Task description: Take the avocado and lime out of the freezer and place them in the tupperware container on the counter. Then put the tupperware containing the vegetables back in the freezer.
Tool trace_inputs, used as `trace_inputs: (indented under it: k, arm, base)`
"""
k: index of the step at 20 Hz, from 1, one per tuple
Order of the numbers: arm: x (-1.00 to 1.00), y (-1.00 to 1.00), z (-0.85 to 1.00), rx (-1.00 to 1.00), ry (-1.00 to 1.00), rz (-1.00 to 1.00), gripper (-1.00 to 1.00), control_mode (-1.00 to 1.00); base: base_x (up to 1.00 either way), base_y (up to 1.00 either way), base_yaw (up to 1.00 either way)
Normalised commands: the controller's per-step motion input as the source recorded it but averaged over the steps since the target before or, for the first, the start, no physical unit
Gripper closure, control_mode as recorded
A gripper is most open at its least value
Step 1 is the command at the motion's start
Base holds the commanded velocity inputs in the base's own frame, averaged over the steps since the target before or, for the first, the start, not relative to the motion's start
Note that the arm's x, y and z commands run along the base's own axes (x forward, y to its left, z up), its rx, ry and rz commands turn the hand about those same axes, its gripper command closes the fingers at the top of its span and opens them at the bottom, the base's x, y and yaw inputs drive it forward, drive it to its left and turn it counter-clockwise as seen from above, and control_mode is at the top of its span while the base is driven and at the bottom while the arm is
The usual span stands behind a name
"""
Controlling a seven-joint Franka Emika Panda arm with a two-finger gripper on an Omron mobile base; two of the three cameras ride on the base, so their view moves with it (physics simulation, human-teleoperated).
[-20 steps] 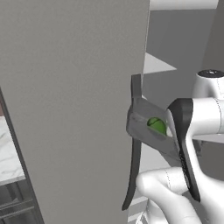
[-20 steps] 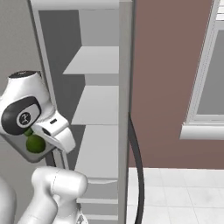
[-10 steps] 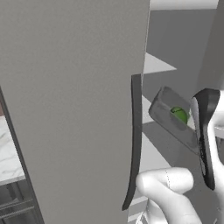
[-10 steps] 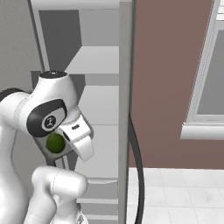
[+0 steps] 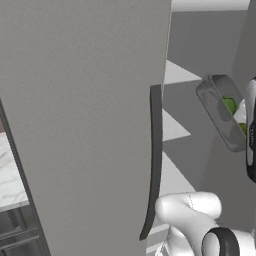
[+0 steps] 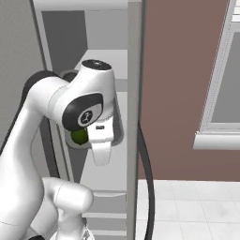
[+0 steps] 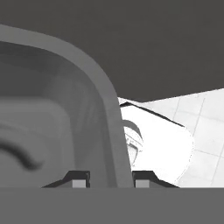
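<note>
The dark grey tupperware container hangs tilted steeply on edge in front of the open freezer's pale shelves. Two small green vegetables lie in it; one shows as a green patch beside my hand in the right base view. My gripper is shut on the container's wall, one fingertip inside it and the other outside. My white arm covers only the container's right end in the left base view.
The freezer's big matte grey door stands open on the left, its dark curved handle close to the arm. A strip of white marble counter shows past the door. A brown wall and window lie right of the freezer.
The arm has carried the container up and across in front of the freezer shelves, rightward in the left base view. The container now stands more on edge. The grip is unchanged.
</note>
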Motion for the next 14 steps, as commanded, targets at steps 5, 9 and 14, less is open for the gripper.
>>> trace_inputs:
  k: [5, 9, 14]
  arm:
    - [0.83, 0.00, 0.14, 0.08, 0.00, -0.04, 1.00, -1.00]
    - [0.97, 0.05, 0.05, 0.03, 0.00, 0.00, 1.00, -1.00]
    - [0.90, 0.15, 0.09, 0.00, -0.01, 0.00, 1.00, -1.00]
  base:
    - [0.00, 0.00, 0.00]
    - [0.00, 0.00, 0.00]
    - [0.00, 0.00, 0.00]
